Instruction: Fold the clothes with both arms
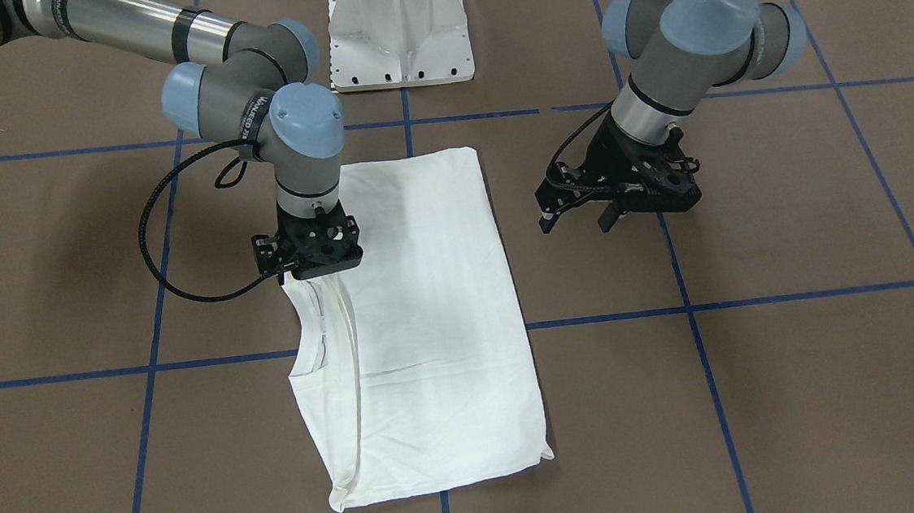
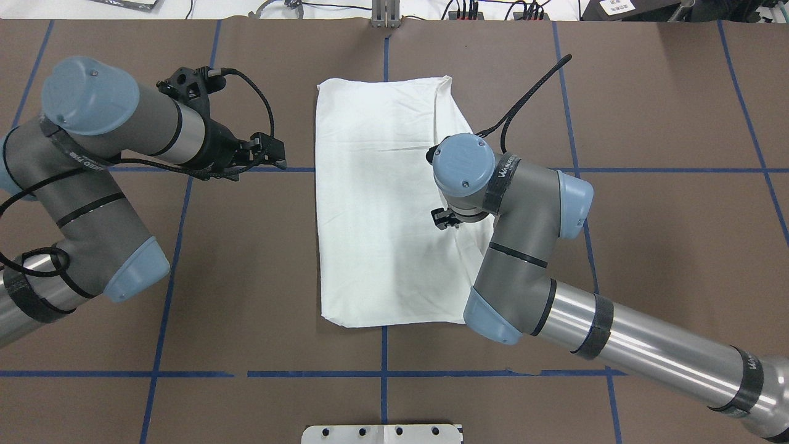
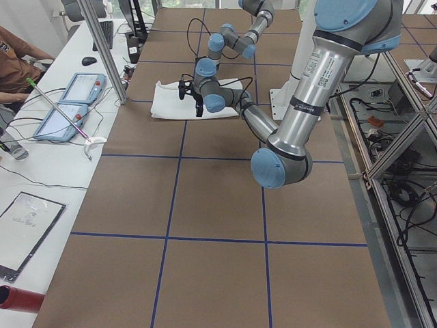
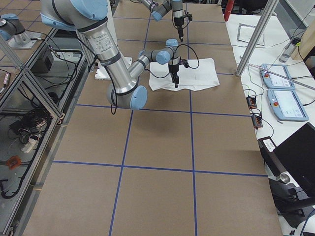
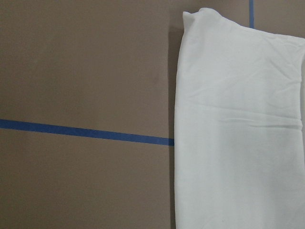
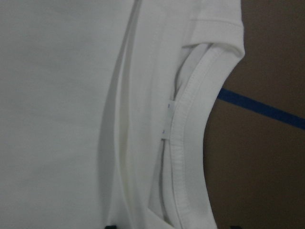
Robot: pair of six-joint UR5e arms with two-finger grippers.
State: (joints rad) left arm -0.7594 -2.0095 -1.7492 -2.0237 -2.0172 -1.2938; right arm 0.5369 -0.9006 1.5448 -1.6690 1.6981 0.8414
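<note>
Two grey metallic robot arms with light blue joint caps, a left arm [image 1: 687,67] and a right arm [image 1: 250,110], each carry one black two-finger pincer: left gripper [image 1: 577,225], right gripper [image 1: 305,275]. One white folded long-sleeved T-shirt [image 1: 430,332] lies under the right gripper. One white metal pedestal base [image 1: 399,33] stands behind both grippers.

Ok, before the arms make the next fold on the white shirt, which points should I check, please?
1. The white long-sleeved T-shirt lies folded and flat: ok.
2. The black two-finger left gripper is open, empty and beside the shirt: ok.
3. The black right gripper is above the ribbed round collar: ok.
4. Right gripper holding cloth: not ok, jaws apart.
5. The white metal pedestal base is apart from the shirt: ok.
</note>
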